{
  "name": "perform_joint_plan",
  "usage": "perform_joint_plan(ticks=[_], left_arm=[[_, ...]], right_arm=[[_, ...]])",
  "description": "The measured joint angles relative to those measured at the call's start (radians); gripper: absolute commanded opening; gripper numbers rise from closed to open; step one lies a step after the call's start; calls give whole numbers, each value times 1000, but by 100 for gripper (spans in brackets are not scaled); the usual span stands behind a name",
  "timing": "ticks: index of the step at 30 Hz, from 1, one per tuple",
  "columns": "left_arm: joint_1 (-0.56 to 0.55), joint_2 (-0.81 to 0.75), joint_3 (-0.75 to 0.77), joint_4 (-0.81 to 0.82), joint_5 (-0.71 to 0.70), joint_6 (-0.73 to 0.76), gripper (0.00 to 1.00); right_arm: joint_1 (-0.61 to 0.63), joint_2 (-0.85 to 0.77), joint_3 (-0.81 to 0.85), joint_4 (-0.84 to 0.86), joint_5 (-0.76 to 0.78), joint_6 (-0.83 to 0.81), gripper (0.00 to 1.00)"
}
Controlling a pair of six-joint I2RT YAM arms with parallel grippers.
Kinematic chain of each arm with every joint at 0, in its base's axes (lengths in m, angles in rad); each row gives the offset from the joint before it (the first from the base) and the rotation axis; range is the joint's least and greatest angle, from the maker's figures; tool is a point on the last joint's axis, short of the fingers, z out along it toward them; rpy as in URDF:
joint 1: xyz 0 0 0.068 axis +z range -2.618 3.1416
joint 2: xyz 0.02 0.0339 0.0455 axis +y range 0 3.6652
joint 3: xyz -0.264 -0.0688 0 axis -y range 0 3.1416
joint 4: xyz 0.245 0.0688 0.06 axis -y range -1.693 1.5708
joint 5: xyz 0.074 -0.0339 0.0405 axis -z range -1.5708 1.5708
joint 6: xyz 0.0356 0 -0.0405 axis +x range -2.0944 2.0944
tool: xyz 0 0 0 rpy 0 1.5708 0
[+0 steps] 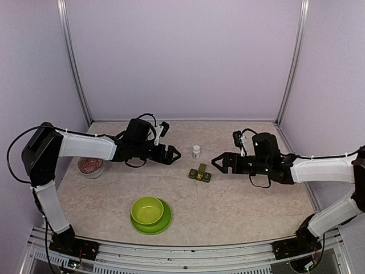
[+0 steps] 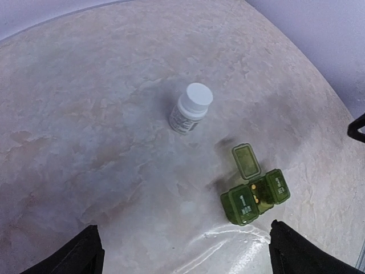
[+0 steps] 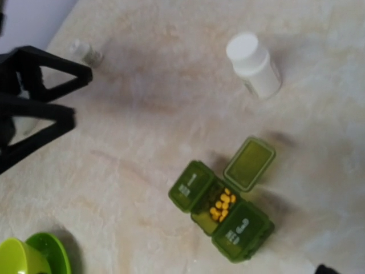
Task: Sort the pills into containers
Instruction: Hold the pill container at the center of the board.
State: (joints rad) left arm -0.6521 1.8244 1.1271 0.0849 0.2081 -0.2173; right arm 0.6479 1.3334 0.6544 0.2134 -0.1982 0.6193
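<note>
The containers [image 1: 199, 174] are a dark green three-compartment pill box at the table's middle, also seen in the left wrist view [image 2: 255, 197] and the right wrist view [image 3: 222, 211]. The two end lids are closed. The middle lid [image 3: 249, 163] is flipped open, and several yellow pills [image 3: 222, 204] lie inside that compartment. A white-capped bottle [image 1: 196, 151] [image 2: 191, 108] [image 3: 254, 64] stands just behind the box. My left gripper [image 1: 173, 154] [image 2: 185, 254] hovers open to the left of the box, holding nothing. My right gripper [image 1: 218, 162] is open to the box's right, also holding nothing.
A lime-green bowl on its plate [image 1: 149, 212] [image 3: 23, 260] sits near the front edge, left of centre. A small white dish with reddish contents [image 1: 90, 166] lies under the left arm. The enclosure walls [image 1: 182, 57] close in the back and sides.
</note>
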Motion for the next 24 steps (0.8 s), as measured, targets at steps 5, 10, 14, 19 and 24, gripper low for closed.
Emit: perform_joint_plan(ticks=[5, 10, 14, 19, 24], left_arm=[[-45, 27, 0, 40, 58, -14, 95], [-87, 83, 8, 42, 85, -22, 91], [-104, 121, 21, 39, 92, -33, 86], [-106, 161, 43, 38, 100, -55, 82], [-106, 198, 71, 32, 102, -72, 77]], right_arm=[[-32, 144, 79, -5, -87, 11, 99], [-60, 269, 168, -5, -167, 15, 98], [-69, 350, 221, -5, -219, 14, 97], [-82, 421, 260, -3, -272, 14, 95], [-105, 466, 271, 8, -306, 14, 94]])
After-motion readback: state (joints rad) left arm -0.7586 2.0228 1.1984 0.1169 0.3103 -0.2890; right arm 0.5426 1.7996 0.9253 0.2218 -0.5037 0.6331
